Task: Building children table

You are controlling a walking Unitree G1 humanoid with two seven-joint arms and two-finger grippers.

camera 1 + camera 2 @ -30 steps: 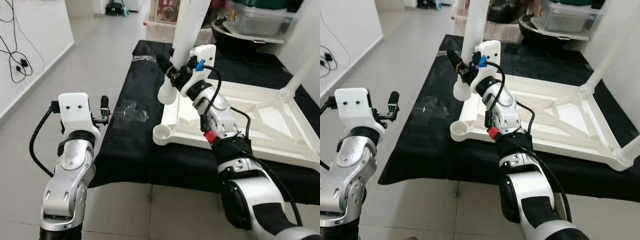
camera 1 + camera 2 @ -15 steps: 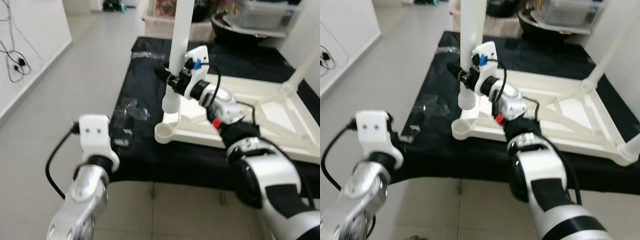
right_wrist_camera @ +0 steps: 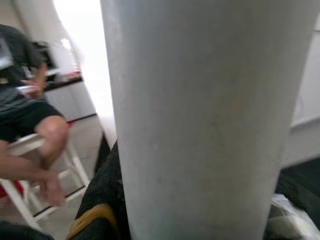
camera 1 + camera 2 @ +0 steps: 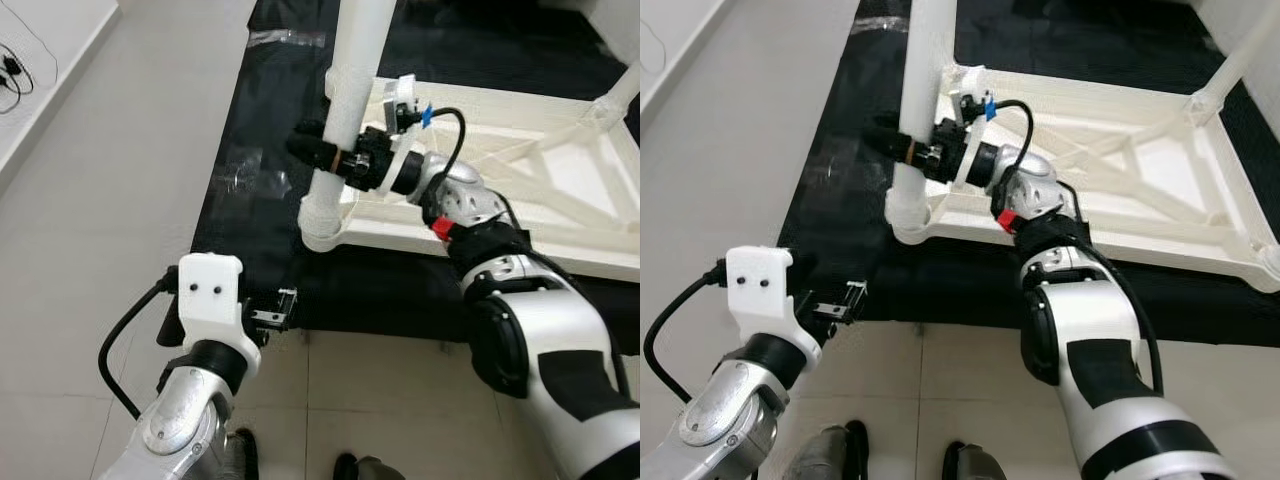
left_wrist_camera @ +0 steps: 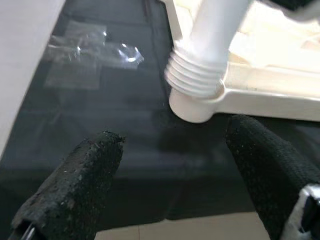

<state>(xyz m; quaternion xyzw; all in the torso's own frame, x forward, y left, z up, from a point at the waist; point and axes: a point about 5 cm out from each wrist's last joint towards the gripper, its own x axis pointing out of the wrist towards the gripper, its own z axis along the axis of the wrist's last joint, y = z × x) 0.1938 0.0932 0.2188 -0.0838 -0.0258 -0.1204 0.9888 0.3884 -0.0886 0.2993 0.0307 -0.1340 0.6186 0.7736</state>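
Note:
The white table frame (image 4: 560, 255) lies upside down on a black cloth (image 4: 250, 240). My right gripper (image 4: 322, 155) is shut on a white table leg (image 4: 345, 110), held nearly upright. The leg's threaded end (image 5: 197, 75) sits in the frame's near corner socket (image 5: 192, 107). In the right wrist view the leg (image 3: 200, 125) stands close between the black fingers. My left gripper (image 5: 170, 170) is open and holds nothing. It hangs low at the cloth's front edge, just short of that corner socket (image 4: 320, 232).
Clear plastic bags (image 4: 250, 175) lie on the cloth left of the leg. Another leg (image 4: 615, 100) stands upright at the frame's far right corner. Tiled floor (image 4: 110, 200) runs along the left. A person (image 3: 30, 115) sits on a chair in the background.
The camera has tilted down and come closer. My right gripper brought the leg's threaded end down into the corner socket. My left arm dropped to the cloth's front edge.

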